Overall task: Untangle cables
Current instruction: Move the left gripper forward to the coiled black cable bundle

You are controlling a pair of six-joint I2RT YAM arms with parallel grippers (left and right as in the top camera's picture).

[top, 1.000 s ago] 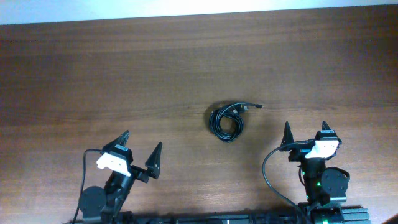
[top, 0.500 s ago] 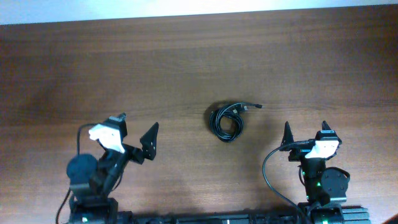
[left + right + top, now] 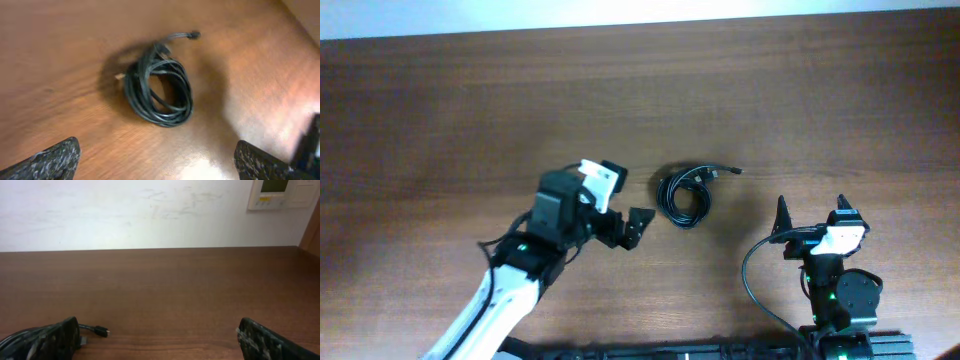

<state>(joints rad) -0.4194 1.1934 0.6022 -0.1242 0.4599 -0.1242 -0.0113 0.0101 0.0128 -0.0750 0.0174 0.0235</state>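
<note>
My left claw (image 3: 157,165) hangs spread wide just short of the cables (image 3: 159,85). They lie as one coil flat on the desk (image 3: 60,60), a plug end poking out, though blur hides how the strands cross. My right claw (image 3: 812,208) gapes too, well apart from the coil.
</note>
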